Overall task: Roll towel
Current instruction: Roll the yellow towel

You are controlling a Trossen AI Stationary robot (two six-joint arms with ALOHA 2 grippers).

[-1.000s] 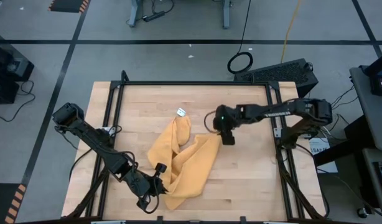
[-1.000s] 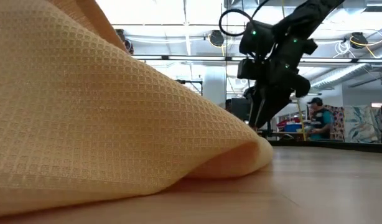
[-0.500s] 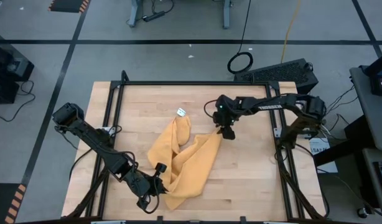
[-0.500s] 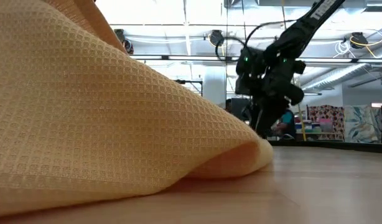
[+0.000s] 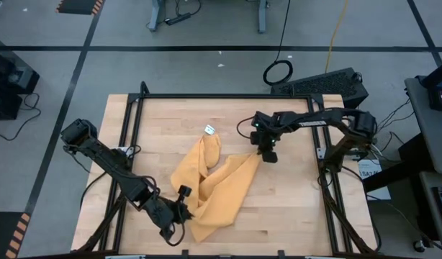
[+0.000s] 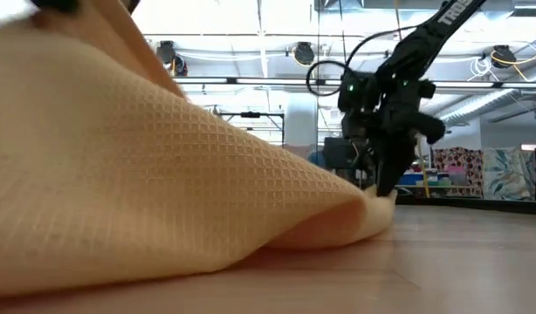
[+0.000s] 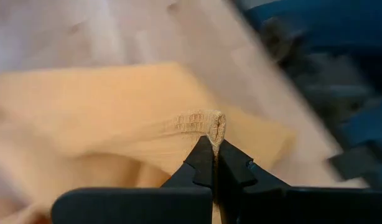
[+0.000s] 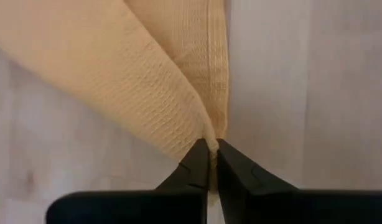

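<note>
Pinching opposite corners of towel (image 5: 209, 188), crumpled mid-table | right gripper (image 5: 267, 156) clamped on far right corner | left gripper (image 5: 179, 214) clamped on near left edge | long axis diagonal between both grips | likely next: pulling apart to flatten before rolling

Overhead looks straight down; low camera skims the tabletop; both share the towel (image 5: 209, 185).
</note>
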